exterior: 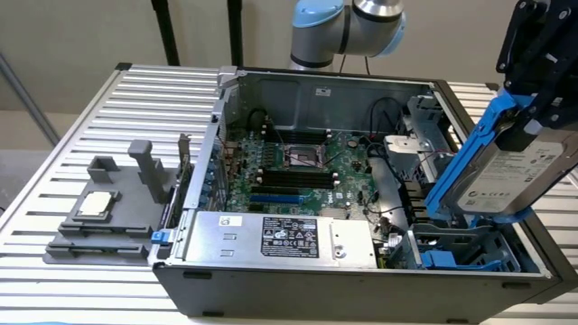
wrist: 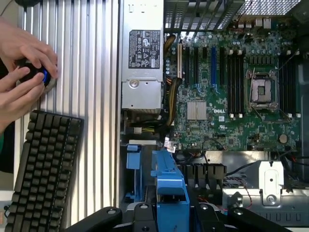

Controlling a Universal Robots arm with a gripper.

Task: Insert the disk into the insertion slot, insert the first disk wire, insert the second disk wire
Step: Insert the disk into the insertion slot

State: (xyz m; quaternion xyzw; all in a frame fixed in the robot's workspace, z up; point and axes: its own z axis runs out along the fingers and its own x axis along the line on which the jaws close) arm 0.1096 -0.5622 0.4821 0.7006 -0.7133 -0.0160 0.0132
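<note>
The disk [exterior: 524, 172], a silver-grey drive with a white label in a bright blue carrier frame [exterior: 456, 169], hangs tilted above the case's corner at the exterior view's right. My black gripper [exterior: 535, 125] is shut on it from above. Below it sits the insertion slot [exterior: 461, 254], a grey-metal bay with blue rails, with nothing in it. In the wrist view the blue carrier edge [wrist: 169, 191] runs between my fingers [wrist: 141, 215], over the blue-railed bay [wrist: 134, 164]. Thin black and red cables [wrist: 244, 191] lie beside the cage.
The open tower case [exterior: 352, 281] rests on a slatted metal table [exterior: 153, 88]. A silver power-supply box [exterior: 280, 237] sits next to the bay, the motherboard [exterior: 302, 169] behind it. A grey fixture [exterior: 99, 217] stands at the exterior view's left. A person's hands [wrist: 21, 63] and a keyboard [wrist: 43, 169] lie beside the case.
</note>
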